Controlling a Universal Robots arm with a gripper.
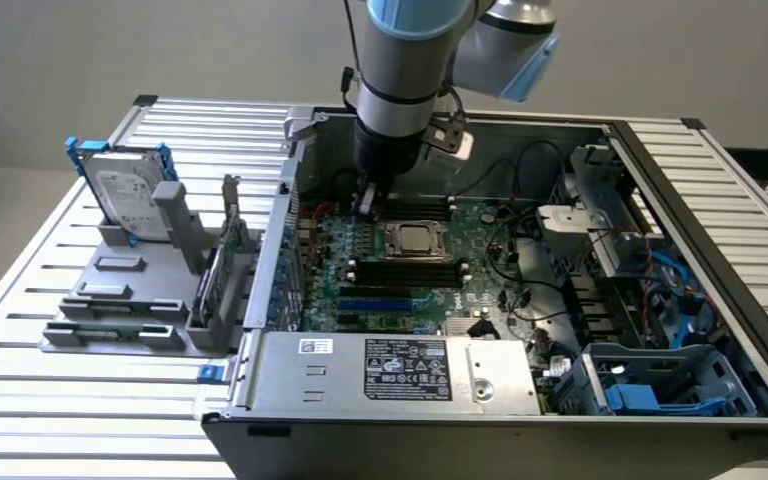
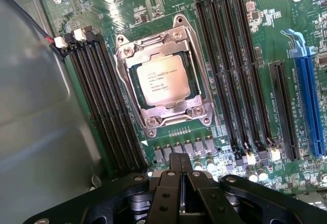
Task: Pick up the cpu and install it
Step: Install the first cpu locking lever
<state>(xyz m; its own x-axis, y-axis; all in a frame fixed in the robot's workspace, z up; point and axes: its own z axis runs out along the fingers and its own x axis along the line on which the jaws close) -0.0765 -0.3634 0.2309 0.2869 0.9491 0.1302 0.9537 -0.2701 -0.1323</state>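
Note:
The cpu (image 1: 412, 238) (image 2: 162, 81), a small square chip with a silver-grey top and printed text, lies flat inside the metal-framed socket (image 2: 179, 34) on the green motherboard (image 1: 484, 285) of the open computer case. My gripper (image 1: 367, 205) (image 2: 180, 169) hangs inside the case, just off the socket toward the exterior view's left. Its two black fingers are pressed together with nothing between them. The gripper is apart from the cpu.
Black memory slots (image 2: 102, 106) (image 2: 235, 71) flank the socket, and a blue slot (image 2: 306, 101) lies beyond them. The case wall (image 2: 30, 112) stands close beside the gripper. A hard drive (image 1: 128, 190) stands in a grey holder (image 1: 124, 300) outside the case. The power supply (image 1: 398, 368) fills the near side.

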